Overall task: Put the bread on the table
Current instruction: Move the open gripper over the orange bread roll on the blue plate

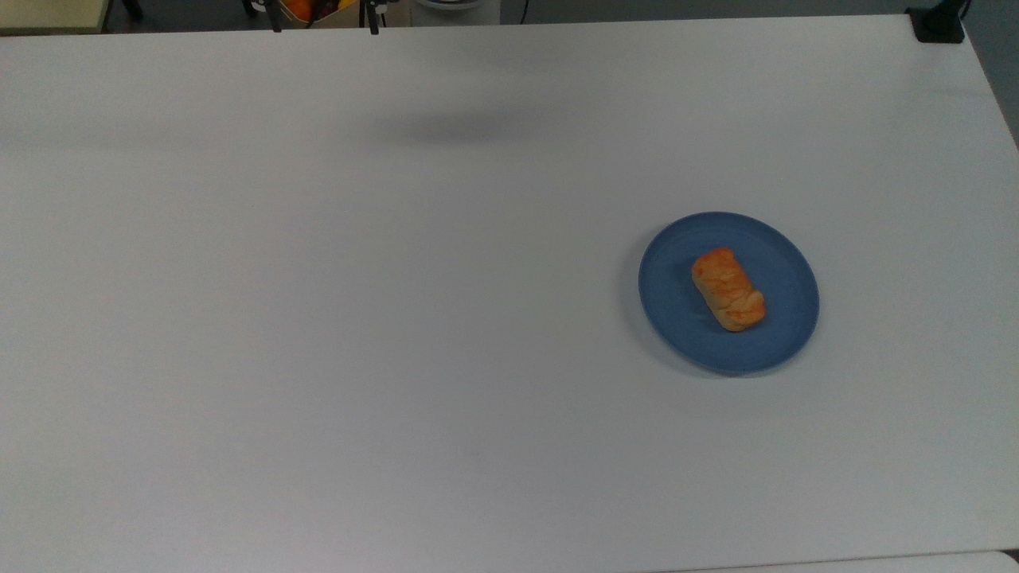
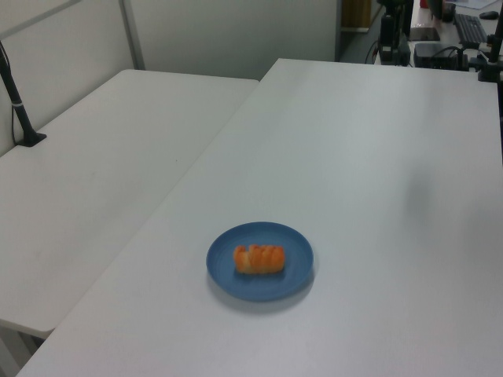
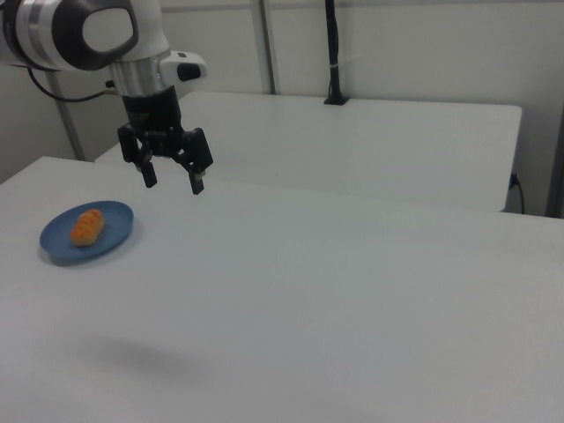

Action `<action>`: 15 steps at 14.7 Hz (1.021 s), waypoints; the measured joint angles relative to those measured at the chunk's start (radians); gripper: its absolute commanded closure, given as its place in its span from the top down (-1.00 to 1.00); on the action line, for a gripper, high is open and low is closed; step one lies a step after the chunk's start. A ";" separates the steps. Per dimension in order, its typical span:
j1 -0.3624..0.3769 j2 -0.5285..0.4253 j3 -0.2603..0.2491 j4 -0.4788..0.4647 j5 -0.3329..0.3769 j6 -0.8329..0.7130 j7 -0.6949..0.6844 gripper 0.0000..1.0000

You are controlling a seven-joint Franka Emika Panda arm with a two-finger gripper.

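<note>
We are watching the gripper [image 3: 172,177] hanging high above the table [image 1: 318,318] with its two fingers spread apart and nothing between them, while the bread [image 1: 728,288] is lying near the middle of the blue plate [image 1: 677,318], not yet on the bare tabletop. In the right view the bread [image 3: 86,226] is sitting below the gripper and toward the right view's left, well apart from it, so we are judging that the coming move means travelling that way and descending a good deal. The roll's long axis is running diagonally in the top view, from upper left to lower right, and nearly level across the left view, where the bread [image 2: 258,259] is showing its braided top; we are expecting the fingers to need to straddle its shorter width. We are seeing the arm cut off at the right view's upper left edge, so its base is out of frame. A soft grey shadow [image 1: 454,127] is falling on the table near the top view's upper middle. The clutter beyond the table's far edge is too small for us to make out
</note>
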 measured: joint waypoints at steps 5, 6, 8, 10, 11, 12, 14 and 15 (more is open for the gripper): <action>0.037 0.005 0.011 0.000 0.063 0.002 0.000 1.00; 0.055 0.007 0.014 0.000 0.084 0.010 0.000 1.00; 0.097 0.011 0.023 0.000 0.109 0.046 0.014 1.00; 0.134 0.023 0.053 0.000 0.113 0.082 0.053 1.00; 0.160 0.041 0.088 0.000 0.112 0.123 0.099 1.00; 0.178 0.056 0.107 0.000 0.112 0.159 0.137 1.00; 0.243 0.100 0.134 0.000 0.090 0.247 0.222 1.00; 0.274 0.119 0.136 0.000 0.066 0.280 0.249 1.00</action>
